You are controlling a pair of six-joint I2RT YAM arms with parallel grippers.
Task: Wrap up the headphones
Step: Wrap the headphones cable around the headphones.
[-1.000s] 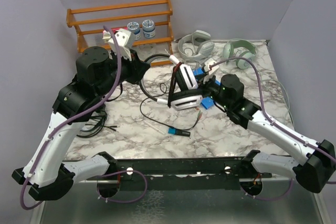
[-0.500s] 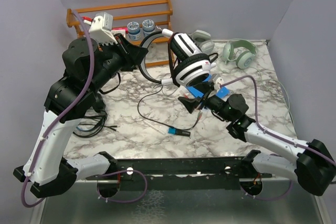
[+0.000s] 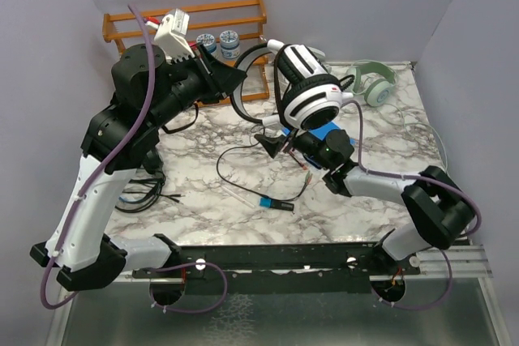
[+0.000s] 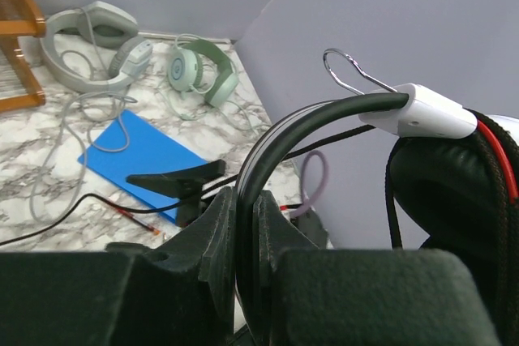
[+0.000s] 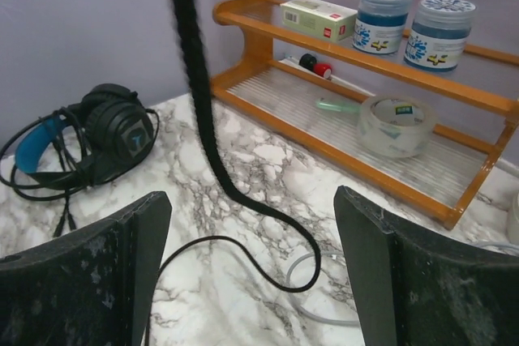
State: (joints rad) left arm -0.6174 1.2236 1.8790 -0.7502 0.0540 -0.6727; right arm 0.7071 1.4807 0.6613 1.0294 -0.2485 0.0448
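Your table (image 3: 203,200) is white marble with grey veins, boxed in by plain lilac walls. From the top camera its left part is hidden under the left arm (image 3: 122,143).

That arm rears high with a bent elbow, wrist reaching right. The right arm (image 3: 389,184) lies low and folded, forearm stretched left across the marble.

The wooden rack (image 3: 186,18) stands at the back left against the wall, partly covered by the left arm. It holds two jars (image 5: 409,18) and a roll of tape (image 5: 395,125).

The white-and-black headphones (image 3: 312,91) are held up off the table at mid-back. You have the left gripper (image 4: 246,224) clamped tight on their band, and the cups hang to its right. Their black cable (image 5: 203,119) drops to the marble and loops there.

Your right gripper (image 5: 251,265) sits just below the cups, jaws spread wide, with the headphones' cable between them.

The black headphones (image 5: 105,131) lie at the left by the wall, seen only from the right wrist. The grey headphones (image 4: 89,42) lie at the back right, hidden in the top view behind the lifted pair. The green headphones (image 3: 371,83) lie beside them.

A flat blue pad (image 4: 138,155) lies under the right gripper, partly covered. A small blue-and-black item (image 3: 276,204) lies nearer the front; I cannot identify it.
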